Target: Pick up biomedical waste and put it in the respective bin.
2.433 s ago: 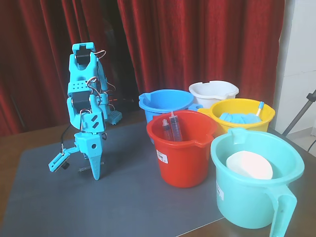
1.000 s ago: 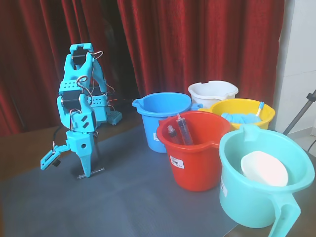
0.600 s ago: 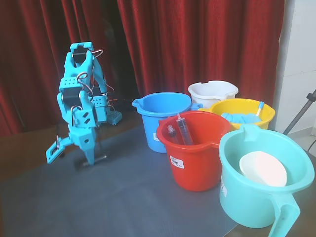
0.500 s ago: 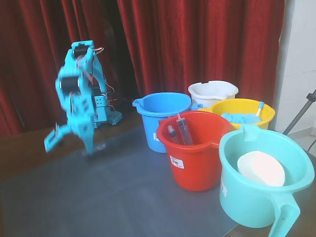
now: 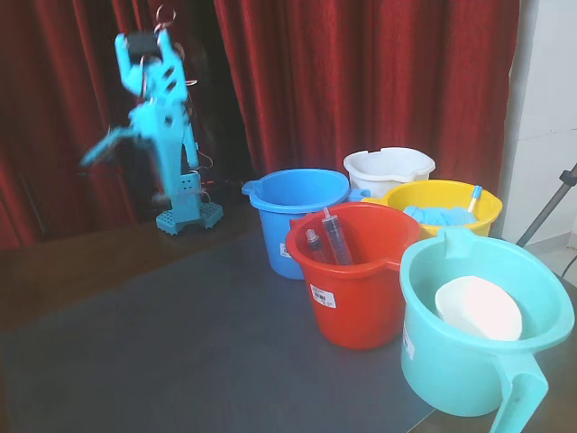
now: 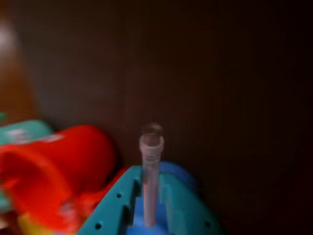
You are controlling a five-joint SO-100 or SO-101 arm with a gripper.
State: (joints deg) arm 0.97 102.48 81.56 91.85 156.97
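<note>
In the wrist view the fingers point(image 6: 149, 215) grip the biomedical waste point(image 6: 150, 166), a slim clear stick standing upright, with the red bucket point(image 6: 54, 166) blurred at nine o'clock. In the fixed view the arm point(image 5: 162, 108) is raised high above the bench point(image 5: 180, 343).

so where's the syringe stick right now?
Wrist view: the syringe stick stands upright at bottom centre, held in the tool, with the red bucket to its left.
</note>
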